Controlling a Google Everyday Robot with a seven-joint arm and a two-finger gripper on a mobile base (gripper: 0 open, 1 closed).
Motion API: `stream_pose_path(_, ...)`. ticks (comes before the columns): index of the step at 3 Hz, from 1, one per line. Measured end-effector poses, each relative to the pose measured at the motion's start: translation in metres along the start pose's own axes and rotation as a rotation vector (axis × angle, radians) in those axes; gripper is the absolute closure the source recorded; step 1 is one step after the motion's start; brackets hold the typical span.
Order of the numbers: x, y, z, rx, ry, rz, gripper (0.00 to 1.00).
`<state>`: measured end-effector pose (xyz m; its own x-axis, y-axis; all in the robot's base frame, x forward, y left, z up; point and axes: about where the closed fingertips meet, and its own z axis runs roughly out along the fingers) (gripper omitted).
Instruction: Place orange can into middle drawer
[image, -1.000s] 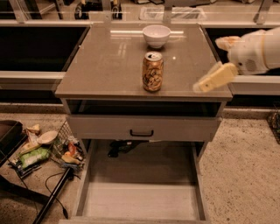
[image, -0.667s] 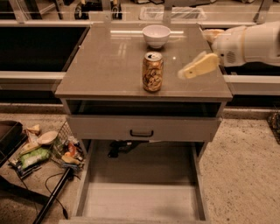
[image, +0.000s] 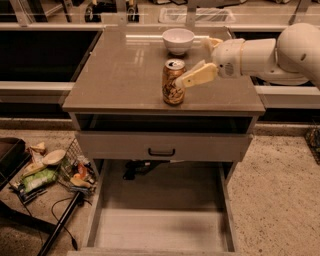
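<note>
The orange can (image: 173, 82) stands upright near the front middle of the cabinet top (image: 120, 75). My gripper (image: 192, 64) comes in from the right, just right of the can, with its fingers spread open. The near finger (image: 197, 76) has its tip at the can's right side; the far finger (image: 212, 43) is behind, near the bowl. Nothing is held. The middle drawer (image: 160, 231) is pulled out low in front of the cabinet, and its pale plank floor is bare.
A white bowl (image: 178, 40) sits at the back of the cabinet top. A grey drawer front with a black handle (image: 161, 151) is shut under the top. A wire basket of litter (image: 70, 172) and a black pole (image: 60, 225) lie on the floor at left.
My arm has moved left across the cabinet top, bringing the gripper from the right edge up to the can's right side. The can has not moved.
</note>
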<state>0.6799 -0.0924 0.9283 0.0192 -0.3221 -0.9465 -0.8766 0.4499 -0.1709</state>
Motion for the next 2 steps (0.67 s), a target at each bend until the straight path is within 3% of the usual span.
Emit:
stream_pose_path(1,-0.001,0.016,0.031,-0.078,-0.051,0.014,0.0)
stream_pose_path(2,-0.003,0.027,0.053,-0.125,-0.077,0.015,0.17)
